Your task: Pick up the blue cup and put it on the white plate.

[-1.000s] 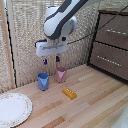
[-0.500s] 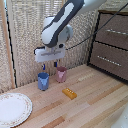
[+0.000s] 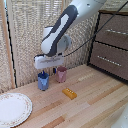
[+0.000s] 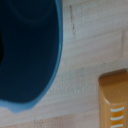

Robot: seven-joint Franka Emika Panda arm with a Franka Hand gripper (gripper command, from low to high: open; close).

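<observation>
Hand [image 3: 44,73] at blue cup [image 3: 43,81] rim, gripper open | white plate [image 3: 13,108] well apart, bare

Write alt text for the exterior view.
A robot arm lowers its gripper over a blue cup standing beside a pink cup on a wooden table. A white plate and a small orange block lie nearby.

Smooth plastic blue cup [image 3: 43,81] on pale wooden table [image 3: 95,100].
</observation>
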